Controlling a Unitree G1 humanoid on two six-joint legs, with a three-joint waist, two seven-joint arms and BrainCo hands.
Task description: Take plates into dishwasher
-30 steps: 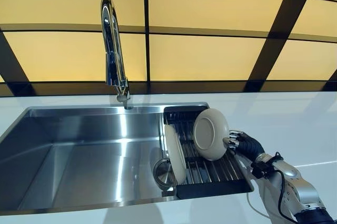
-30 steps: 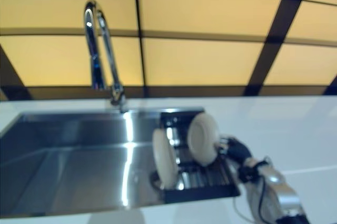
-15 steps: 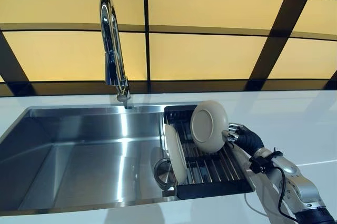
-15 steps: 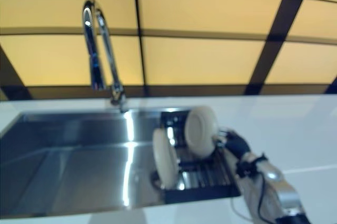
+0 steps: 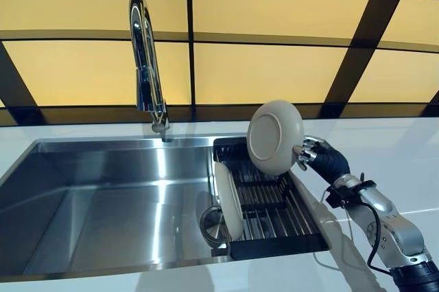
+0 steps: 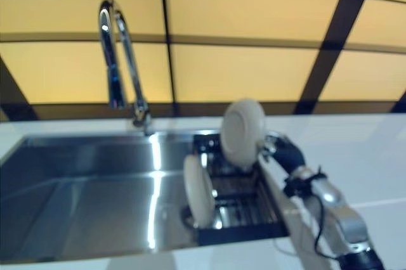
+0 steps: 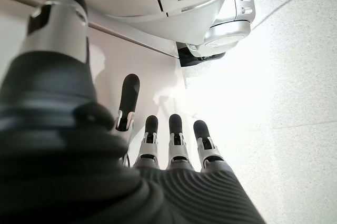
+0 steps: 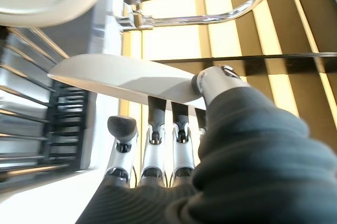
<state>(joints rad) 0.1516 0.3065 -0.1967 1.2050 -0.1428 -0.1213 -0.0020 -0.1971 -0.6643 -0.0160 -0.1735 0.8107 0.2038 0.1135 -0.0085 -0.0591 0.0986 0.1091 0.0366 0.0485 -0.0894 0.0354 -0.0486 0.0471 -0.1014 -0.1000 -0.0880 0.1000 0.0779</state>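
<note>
Nearest the robot, a white countertop [image 5: 384,148] runs round a stainless steel sink [image 5: 103,203]. A black dish rack [image 5: 274,216] sits in the sink's right end. At the rack's left edge one cream plate [image 5: 228,199] stands on edge, with a round metal drain fitting [image 5: 212,227] just beside it in the basin. The right hand [image 5: 317,157] holds a second cream plate [image 5: 274,136] up above the rack, clear of the bars, tilted with its underside facing the robot. In the right wrist view the thumb [image 8: 210,84] and fingers [image 8: 156,111] pinch the plate's rim between them. The left hand [image 7: 174,145] shows only in its own wrist view, its fingers straight and apart, holding nothing, probably hanging over the floor. Behind the sink rises a tall chrome faucet [image 5: 145,66], and beyond it a wall of yellow panels [image 5: 267,73] with dark bands.
</note>
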